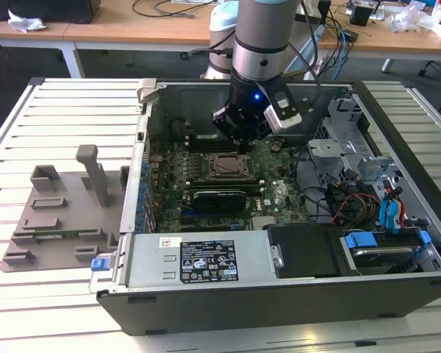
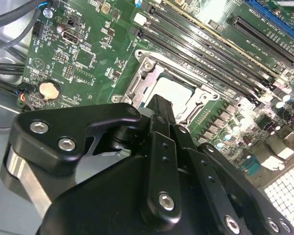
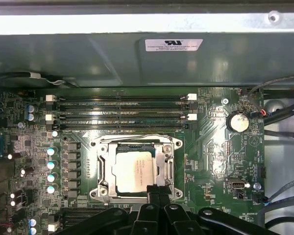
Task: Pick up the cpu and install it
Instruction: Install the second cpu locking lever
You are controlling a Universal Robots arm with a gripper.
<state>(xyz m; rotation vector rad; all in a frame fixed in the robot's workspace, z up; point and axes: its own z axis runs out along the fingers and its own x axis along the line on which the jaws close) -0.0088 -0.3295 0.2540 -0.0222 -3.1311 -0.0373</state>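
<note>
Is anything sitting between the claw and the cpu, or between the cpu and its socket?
Nothing visible does. The cpu already lies inside the socket frame on the motherboard, and the claw hangs right at its edge with no cable or part between them in both wrist views.

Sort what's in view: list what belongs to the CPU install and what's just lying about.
Job: silvery square cpu in the metal-framed motherboard socket; black gripper just above it.

Lying about: grey plastic tray with posts; round coin battery; blue drive caddy.
</note>
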